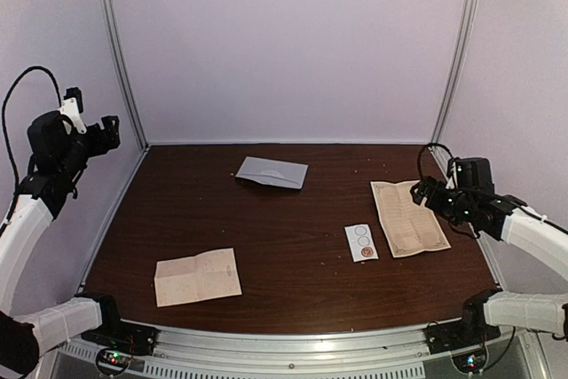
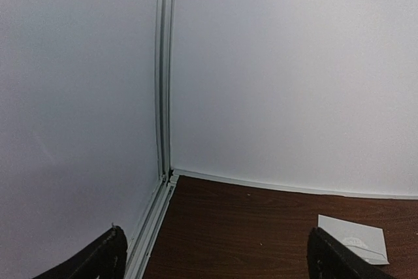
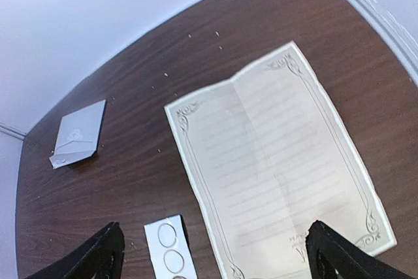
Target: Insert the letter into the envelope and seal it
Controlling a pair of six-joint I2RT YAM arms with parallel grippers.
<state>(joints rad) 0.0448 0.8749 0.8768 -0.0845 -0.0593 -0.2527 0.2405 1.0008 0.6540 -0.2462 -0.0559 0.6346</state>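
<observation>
Dark wood table (image 1: pixel 293 264) | envelope (image 1: pixel 272 172) far centre, well apart from left fingers (image 2: pixel 104 259) and right fingers (image 3: pixel 333 259) | both released, empty

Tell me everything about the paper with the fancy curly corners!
The bordered letter sheet is a cream paper rectangle with a thin decorative frame, curly flourishes at its corners and faint lines of writing too small to read. Fold creases cross it. It lies unfolded and nearly flat on the right side of the dark wooden table, beside the white sticker strip. Nothing touches it; the open right gripper hovers above it.
</observation>
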